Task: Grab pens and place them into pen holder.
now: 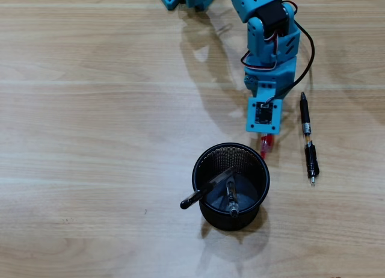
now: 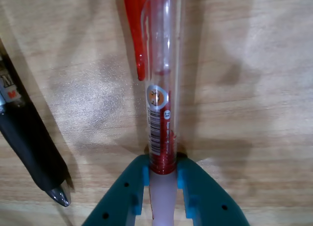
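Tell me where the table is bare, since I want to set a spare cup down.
Bare wood spans everything left of the pen holder and arm in the overhead view. It is crowded between the holder's rim, the red pen in the fingers, and the black pen lying right of them.

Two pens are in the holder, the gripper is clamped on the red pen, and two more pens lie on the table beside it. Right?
Not quite. The overhead view shows only one pen on the table: the black pen. Two pens are in the holder, and the gripper is shut on the red pen.
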Motion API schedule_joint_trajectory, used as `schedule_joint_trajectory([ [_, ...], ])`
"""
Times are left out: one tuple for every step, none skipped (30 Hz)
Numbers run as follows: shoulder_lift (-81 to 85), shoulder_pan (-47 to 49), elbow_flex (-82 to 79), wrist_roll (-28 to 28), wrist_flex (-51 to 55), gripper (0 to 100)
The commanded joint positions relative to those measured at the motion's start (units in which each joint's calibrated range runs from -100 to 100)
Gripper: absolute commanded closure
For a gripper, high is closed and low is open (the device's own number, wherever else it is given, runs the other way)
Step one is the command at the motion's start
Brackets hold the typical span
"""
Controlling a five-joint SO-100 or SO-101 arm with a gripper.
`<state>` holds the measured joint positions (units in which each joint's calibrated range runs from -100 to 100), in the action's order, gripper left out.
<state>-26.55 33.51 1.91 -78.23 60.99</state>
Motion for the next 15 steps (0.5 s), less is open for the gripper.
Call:
schedule_joint_trajectory([
  [0.30, -0.33, 0.84, -0.23, 0.27, 98],
  [0.30, -0.33, 0.84, -0.23, 0.27, 98],
  [0.38, -0.33, 0.84, -0.23, 0.27, 98],
  [0.55, -0.33, 0.84, -0.23, 0.27, 98],
  [0.97, -0.51, 1.20, 0.03, 0.27, 98],
  [1.05, -0.51, 1.47, 0.08, 0.27, 98],
  [1.22, -0.60, 1.56, 0.08, 0.27, 98],
  [1.64, -0.79, 1.56, 0.08, 0.27, 98],
  [2.65, -1.15, 1.83, 0.08, -0.07, 98],
  [3.83, -1.51, 1.83, 0.13, -0.25, 98],
  [5.09, -1.60, 1.65, 0.13, -0.25, 98],
  [6.35, -1.88, 1.29, 0.18, -0.25, 98],
  [7.77, -2.51, 1.02, 0.23, -0.25, 98],
  [9.37, -3.06, 0.75, 0.23, 0.01, 98],
  [11.05, -3.51, 0.12, 0.23, 0.10, 98],
])
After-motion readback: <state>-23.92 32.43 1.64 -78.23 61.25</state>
